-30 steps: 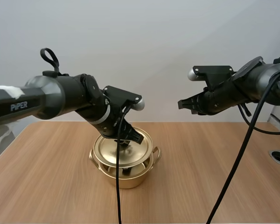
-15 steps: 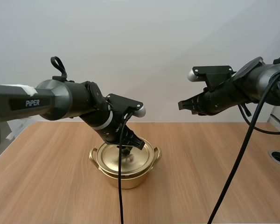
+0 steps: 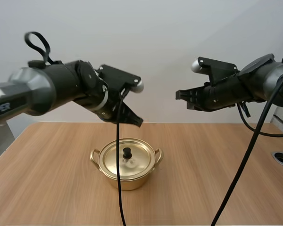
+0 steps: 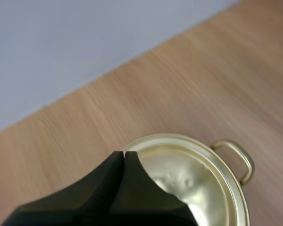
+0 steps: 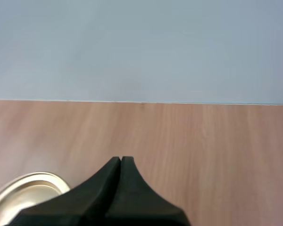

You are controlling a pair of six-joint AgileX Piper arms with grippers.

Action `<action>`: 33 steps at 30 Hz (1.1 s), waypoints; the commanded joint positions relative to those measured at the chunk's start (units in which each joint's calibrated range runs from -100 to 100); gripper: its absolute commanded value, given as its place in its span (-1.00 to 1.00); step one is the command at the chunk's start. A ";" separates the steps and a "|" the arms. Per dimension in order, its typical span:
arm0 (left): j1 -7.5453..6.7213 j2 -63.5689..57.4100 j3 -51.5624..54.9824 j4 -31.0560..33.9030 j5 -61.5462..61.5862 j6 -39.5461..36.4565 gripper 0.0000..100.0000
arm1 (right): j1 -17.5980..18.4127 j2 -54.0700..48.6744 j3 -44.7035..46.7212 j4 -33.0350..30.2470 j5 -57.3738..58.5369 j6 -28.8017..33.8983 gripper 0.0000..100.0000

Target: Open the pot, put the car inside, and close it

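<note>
Pot lower centre on worktop, lid on. My left hand, closed and empty, hangs directly above it, nearer. Right hand, closed and empty, upper right.

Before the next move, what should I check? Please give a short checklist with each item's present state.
1. Round golden metal lid sits level on the golden metal pot: ok.
2. Left gripper is clear of the lid's black knob: ok.
3. Left gripper shut, holding nothing: ok.
4. Right gripper shut, raised away from the pot: ok.
5. Car inside the pot: cannot tell, the lid covers the inside.
</note>
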 commanded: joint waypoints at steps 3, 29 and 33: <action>0.01 -12.16 -3.37 10.50 -4.36 -7.09 -1.00 | 0.46 -4.52 -0.05 7.90 8.02 -6.07 -1.00; 0.01 -52.24 19.86 29.82 -4.57 -39.01 -1.00 | 0.59 -47.77 17.40 4.20 5.42 -8.38 -1.00; 0.01 -56.33 31.14 30.42 -8.29 -38.83 -1.00 | 0.59 -47.92 19.27 3.48 3.42 -8.38 -1.00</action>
